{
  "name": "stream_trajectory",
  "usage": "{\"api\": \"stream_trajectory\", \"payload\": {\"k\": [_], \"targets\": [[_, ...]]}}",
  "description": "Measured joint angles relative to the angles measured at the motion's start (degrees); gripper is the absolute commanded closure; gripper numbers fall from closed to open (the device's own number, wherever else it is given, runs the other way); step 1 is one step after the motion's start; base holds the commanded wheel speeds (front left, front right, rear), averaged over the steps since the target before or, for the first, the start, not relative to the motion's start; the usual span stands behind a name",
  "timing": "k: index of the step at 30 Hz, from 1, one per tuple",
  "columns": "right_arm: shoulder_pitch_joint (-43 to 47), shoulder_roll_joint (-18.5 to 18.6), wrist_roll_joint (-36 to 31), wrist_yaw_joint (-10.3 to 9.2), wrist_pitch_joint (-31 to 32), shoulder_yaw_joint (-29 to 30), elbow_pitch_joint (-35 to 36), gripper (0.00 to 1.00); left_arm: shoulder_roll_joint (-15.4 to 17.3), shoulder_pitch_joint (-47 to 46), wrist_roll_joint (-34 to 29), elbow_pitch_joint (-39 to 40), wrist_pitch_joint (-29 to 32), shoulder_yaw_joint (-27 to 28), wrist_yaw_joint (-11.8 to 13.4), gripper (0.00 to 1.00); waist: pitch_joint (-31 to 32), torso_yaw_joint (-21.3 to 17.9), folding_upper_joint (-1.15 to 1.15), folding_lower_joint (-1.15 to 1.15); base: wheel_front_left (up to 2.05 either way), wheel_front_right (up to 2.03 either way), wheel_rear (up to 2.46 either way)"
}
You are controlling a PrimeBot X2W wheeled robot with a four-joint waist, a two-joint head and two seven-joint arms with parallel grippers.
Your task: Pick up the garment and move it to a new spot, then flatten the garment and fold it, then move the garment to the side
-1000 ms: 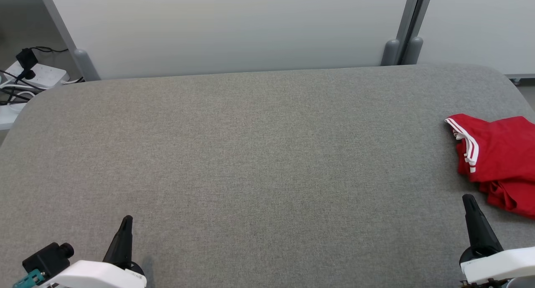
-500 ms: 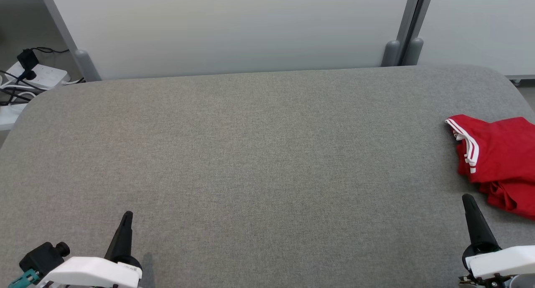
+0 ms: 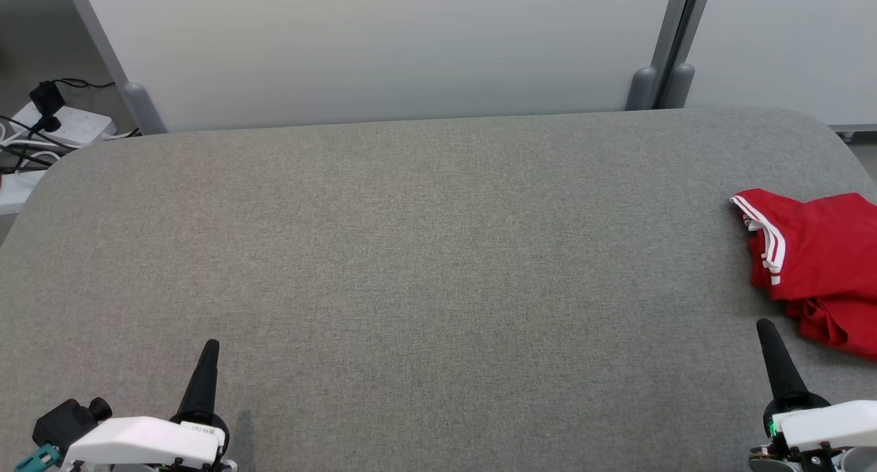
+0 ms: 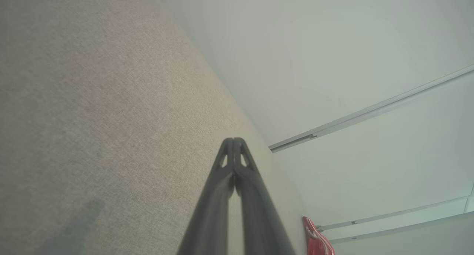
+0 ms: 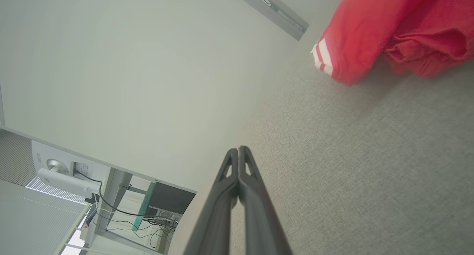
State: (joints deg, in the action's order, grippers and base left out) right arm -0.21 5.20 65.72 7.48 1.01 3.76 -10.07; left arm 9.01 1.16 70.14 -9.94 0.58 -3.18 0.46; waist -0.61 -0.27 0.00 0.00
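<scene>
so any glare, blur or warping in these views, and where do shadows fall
Head view: even, soft light, sharp, no glare; a faint shadow lies beside the left gripper, and the frame edge crops the red garment. Left wrist view: hazy and washed out, table tinted beige, scene tilted. Right wrist view: wide-angle tilt, garment slightly soft, its shadow soft on the table.

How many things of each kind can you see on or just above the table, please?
garment: 1
tools: 2, left tool and right tool, both shut
total: 3
</scene>
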Motion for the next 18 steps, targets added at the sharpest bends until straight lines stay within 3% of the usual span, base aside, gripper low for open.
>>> {"api": "stream_trajectory", "payload": {"k": [18], "targets": [[-1.4, -1.0, 10.8, -0.09, 1.6, 1.3, -2.0, 1.00, -2.6, -1.9, 9.0, -2.0, 2.2, 2.7, -3.0, 1.00, 0.2, 0.1, 0.00, 0.00, 0.00, 0.00, 0.00]]}}
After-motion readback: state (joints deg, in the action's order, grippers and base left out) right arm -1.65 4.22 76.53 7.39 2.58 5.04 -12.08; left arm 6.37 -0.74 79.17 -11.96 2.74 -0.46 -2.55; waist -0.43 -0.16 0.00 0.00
